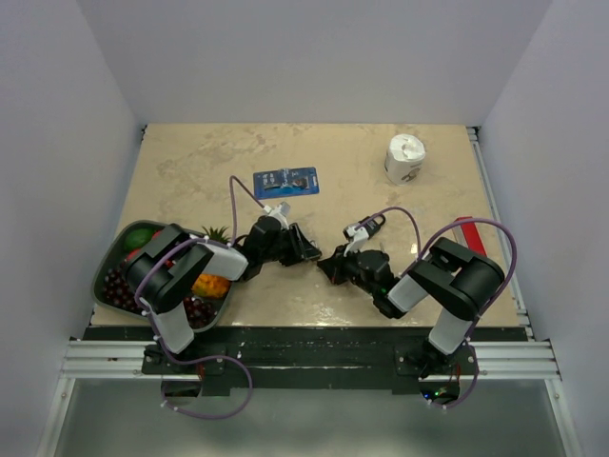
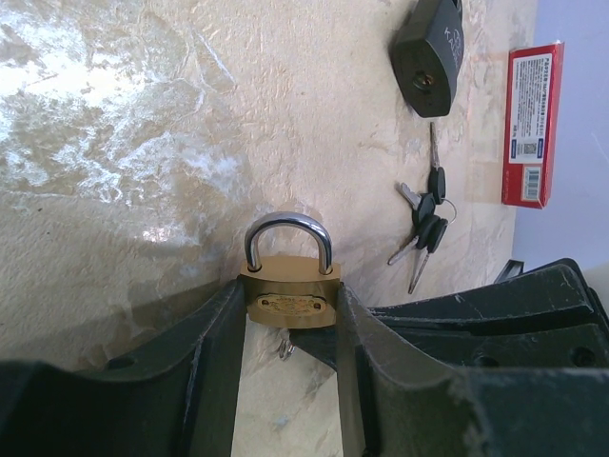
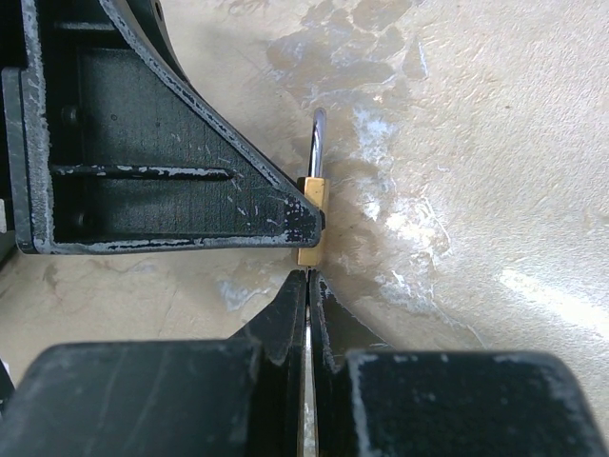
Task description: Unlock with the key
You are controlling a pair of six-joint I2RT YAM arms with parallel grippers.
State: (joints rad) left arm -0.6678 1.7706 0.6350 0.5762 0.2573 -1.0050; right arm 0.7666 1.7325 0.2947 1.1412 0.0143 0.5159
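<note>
Left wrist view, one small brass padlock [image 2: 290,307] pinched between the partly spread fingers of the left pincer [image 2: 289,286], one black padlock [image 2: 433,52], one bunch of black-headed keys [image 2: 426,224] lying loose on the table [image 2: 143,143] near it, right pincer [image 3: 307,286] pressed together on a tiny silver key [image 2: 285,349] beneath the brass body.

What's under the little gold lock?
A tiny silver key pokes out below the brass padlock, which the left gripper clamps. The right gripper is shut on the key, so most of it is covered, and the keyhole can't be seen.
</note>
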